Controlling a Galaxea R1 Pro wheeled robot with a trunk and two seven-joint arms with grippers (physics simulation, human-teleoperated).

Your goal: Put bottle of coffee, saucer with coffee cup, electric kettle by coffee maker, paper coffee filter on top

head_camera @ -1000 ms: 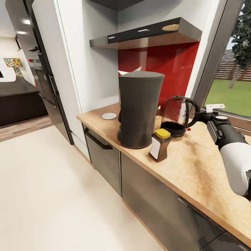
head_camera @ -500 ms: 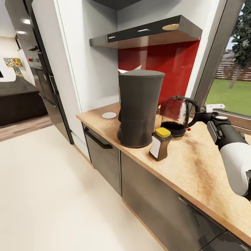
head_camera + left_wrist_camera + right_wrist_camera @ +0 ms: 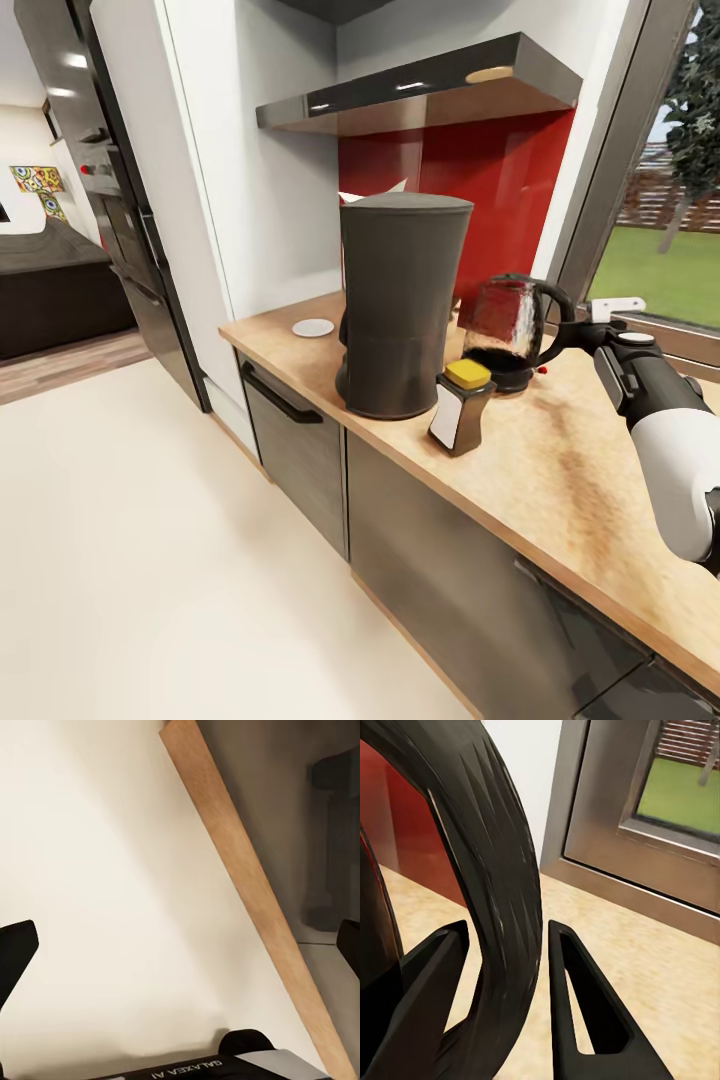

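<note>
The tall dark grey coffee maker stands on the kitchen countertop. The tip of the paper coffee filter pokes up behind its top. The bottle of coffee, with a yellow cap, stands just in front of it. The white saucer lies bare to its left. The electric kettle sits right of the machine. My right gripper is shut on the kettle's black handle, one finger on each side. My left gripper hangs open over the floor. The coffee cup is out of view.
The glossy black kitchen shelf hangs above the red backsplash. A window frame rises right behind the kettle. Grey drawer fronts sit under the worktop, with pale floor in front of them. Tall dark cabinets stand at the left.
The kettle has tipped and shifted very slightly in my right gripper's hold. The head view has moved a little, so the shelf sits higher in the picture.
</note>
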